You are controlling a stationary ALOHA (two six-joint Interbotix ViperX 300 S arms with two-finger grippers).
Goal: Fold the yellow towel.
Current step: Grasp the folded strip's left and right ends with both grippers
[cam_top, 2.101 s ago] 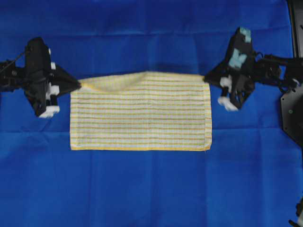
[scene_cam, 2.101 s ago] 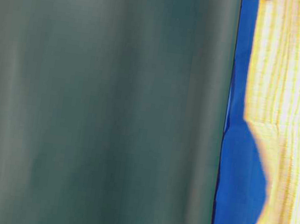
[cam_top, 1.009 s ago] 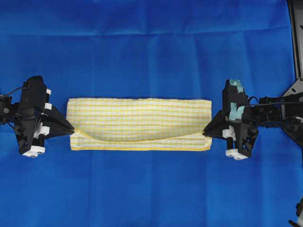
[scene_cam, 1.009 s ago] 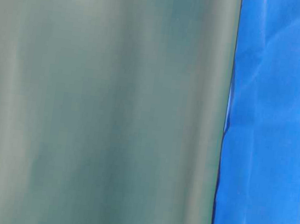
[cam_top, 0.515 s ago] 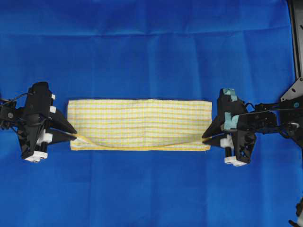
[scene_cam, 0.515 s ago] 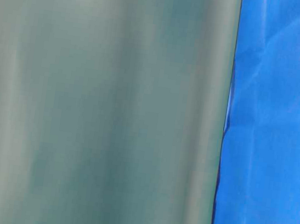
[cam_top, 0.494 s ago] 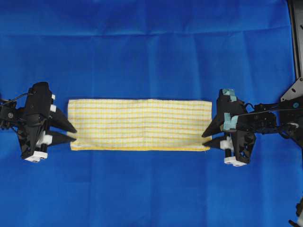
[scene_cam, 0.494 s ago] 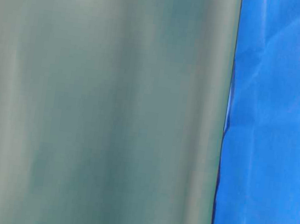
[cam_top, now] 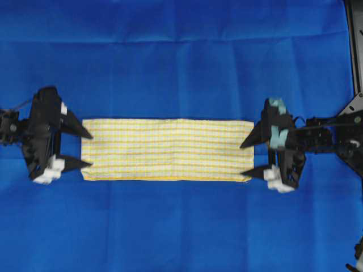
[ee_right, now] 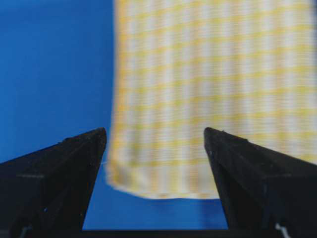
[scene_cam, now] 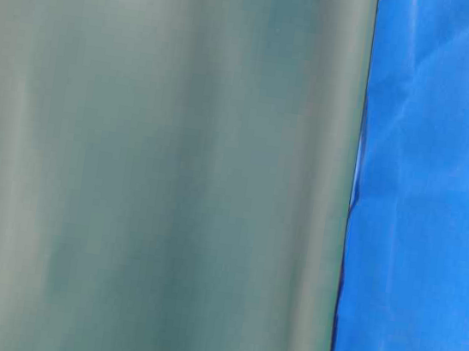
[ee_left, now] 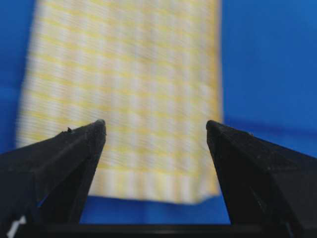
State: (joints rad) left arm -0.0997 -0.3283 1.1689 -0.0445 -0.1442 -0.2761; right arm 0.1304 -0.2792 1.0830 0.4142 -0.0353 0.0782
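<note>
Two grippers of mine are sitting at opposite short ends of the yellow towel [cam_top: 167, 149], and both are standing wide apart with nothing between the jaws. My left gripper [cam_top: 85, 149] is pointing at the towel's left end in the overhead view, one black fingertip lying near the upper corner and the other near the lower corner. From my left wrist camera, my left fingers [ee_left: 74, 153] are framing the cloth's end with a broad gap, and the towel [ee_left: 124, 94] is lying beyond the tips, flat on the blue cloth [ee_left: 267, 59]. My right gripper [cam_top: 247, 157] is mirroring this at the right end, its tips spread just beside that edge. In my right wrist view, my right fingers [ee_right: 242, 163] are also gaping, and the towel [ee_right: 213, 89] is resting past them, slightly blurred, with its hemmed end nearest the camera.

The towel itself is lying as a long, narrow strip across the middle of the blue cloth [cam_top: 181, 62], running left to right, its yellow-and-white checks facing up and its edges looking even. I cannot tell from above whether my fingertips are brushing the fabric or hovering just clear of it. The table-level view is showing only a blurred grey-green surface [scene_cam: 158, 165] and a creased band of blue cloth [scene_cam: 416, 208] down its right side.
</note>
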